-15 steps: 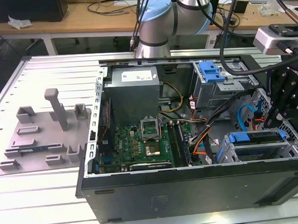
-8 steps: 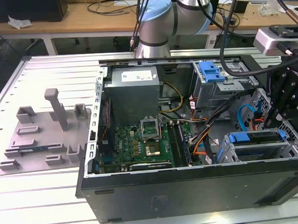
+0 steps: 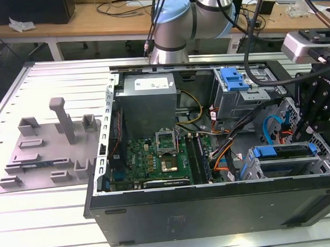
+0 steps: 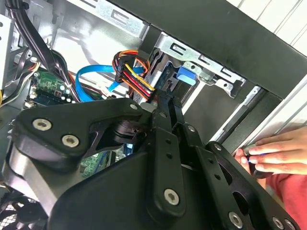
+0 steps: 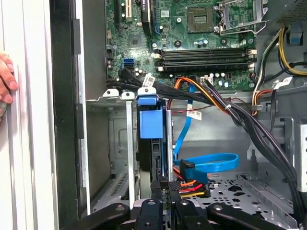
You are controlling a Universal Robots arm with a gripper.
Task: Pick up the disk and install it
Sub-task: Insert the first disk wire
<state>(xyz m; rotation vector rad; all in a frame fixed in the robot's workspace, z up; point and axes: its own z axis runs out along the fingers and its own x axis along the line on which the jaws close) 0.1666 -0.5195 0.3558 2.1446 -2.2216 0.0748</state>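
The disk (image 5: 154, 158) stands edge-on in the grey drive cage (image 5: 120, 143) of the open computer case. Its bright blue carrier frame ends in a blue tab (image 5: 150, 120). In the first wrist view my gripper (image 5: 165, 201) sits at the disk's near end, one black finger on each side, shut on it. In the second wrist view the gripper (image 4: 170, 108) reaches toward the blue tab (image 4: 187, 76) in the cage. In the exterior view the gripper (image 3: 309, 132) hangs over the cage at the case's right end, where the disk (image 3: 288, 152) lies in its slot.
Blue data cables (image 5: 211, 163) and a red-yellow-black power plug (image 5: 189, 184) lie close beside the disk. The motherboard (image 3: 156, 160), a grey power supply (image 3: 147, 99) and an upper bay with a blue tab (image 3: 233, 78) share the case. A person's hand (image 4: 273, 153) rests outside the case wall.
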